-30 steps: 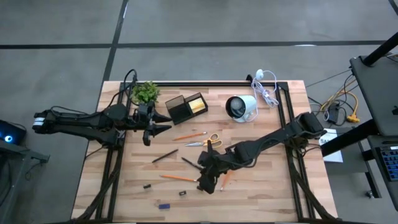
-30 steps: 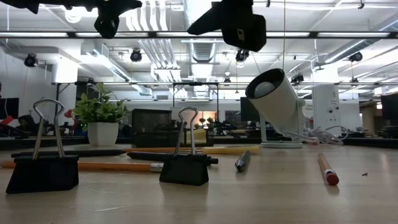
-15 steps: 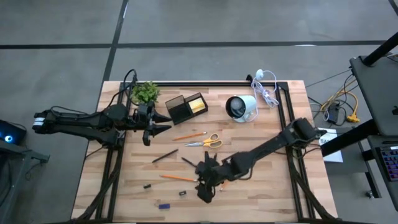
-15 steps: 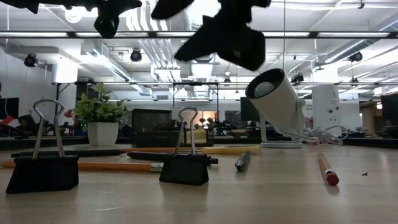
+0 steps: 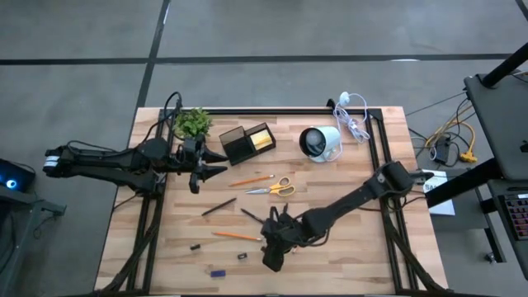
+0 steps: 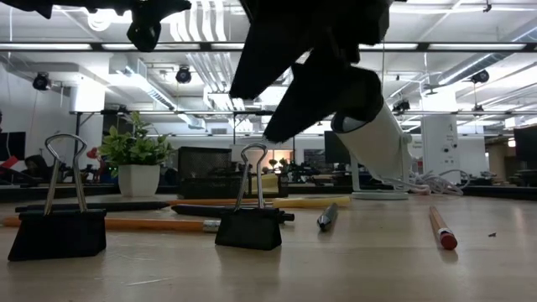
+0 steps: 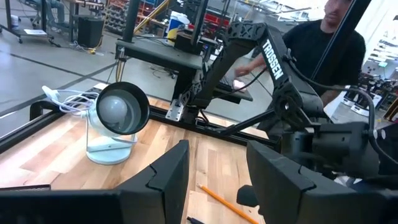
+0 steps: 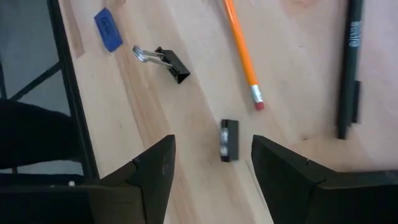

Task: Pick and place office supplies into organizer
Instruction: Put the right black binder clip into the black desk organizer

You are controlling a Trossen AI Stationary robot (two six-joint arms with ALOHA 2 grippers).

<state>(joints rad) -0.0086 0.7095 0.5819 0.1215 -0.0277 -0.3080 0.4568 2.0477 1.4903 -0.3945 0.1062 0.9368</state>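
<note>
Right gripper (image 5: 271,257) hovering low with fingers spread wide and empty above a small black binder clip (image 8: 229,140)

The clip is lying between the fingertips' line, with bare wood around it; an orange pencil (image 8: 242,53) and a dark pen (image 8: 350,68) are lying near, a second clip (image 8: 164,60) and a blue bit (image 8: 108,29) toward the table's front edge. The organizer (image 5: 247,142) is sitting well apart near the far edge beside the plant (image 5: 191,122). Left gripper (image 5: 216,162) is waiting next to it, fingers parted, holding nothing. Since a second ago the right arm has been reaching forward and dropping over the clip
</note>
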